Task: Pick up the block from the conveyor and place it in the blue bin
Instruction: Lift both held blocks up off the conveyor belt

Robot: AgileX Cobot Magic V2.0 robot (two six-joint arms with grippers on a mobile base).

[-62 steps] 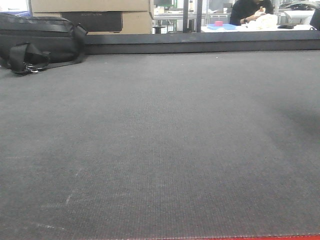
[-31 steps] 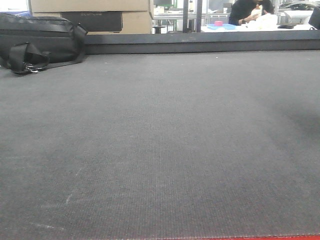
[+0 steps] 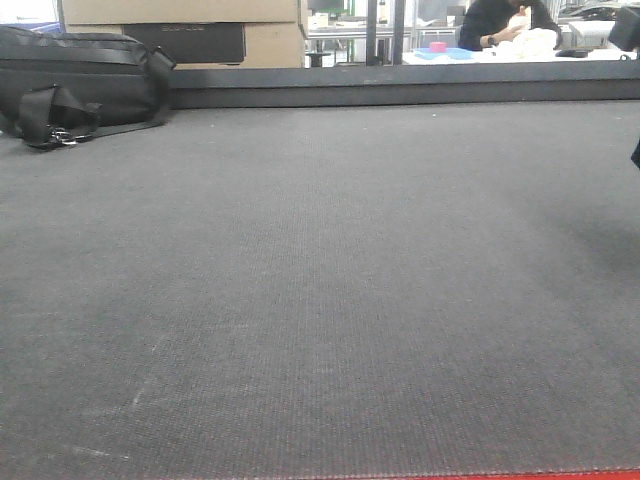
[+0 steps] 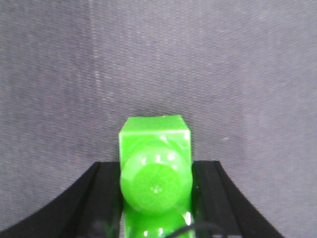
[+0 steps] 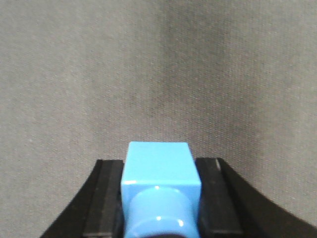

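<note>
Left wrist view: the left gripper (image 4: 156,169) holds a green block (image 4: 154,135) tight between its jaws, low in the frame, over the conveyor (image 4: 158,59). The right gripper (image 5: 159,171) holds a blue block (image 5: 158,157) the same way. That makes two blocks, one in each. No blue bin shows, so I cannot tell which arm is nearer to it. One black bag (image 3: 80,80) sits at the upper left.

A: What lay at the far left?
B: A black bag (image 3: 80,85), its strap slumped in front; cardboard boxes (image 3: 180,12) stood behind it.
A: And farther back, on the right?
B: A person in dark clothing (image 3: 500,20) leaned over a white table (image 3: 500,57); a pink object (image 3: 437,46) rested on a blue tray (image 3: 458,53) near them.
</note>
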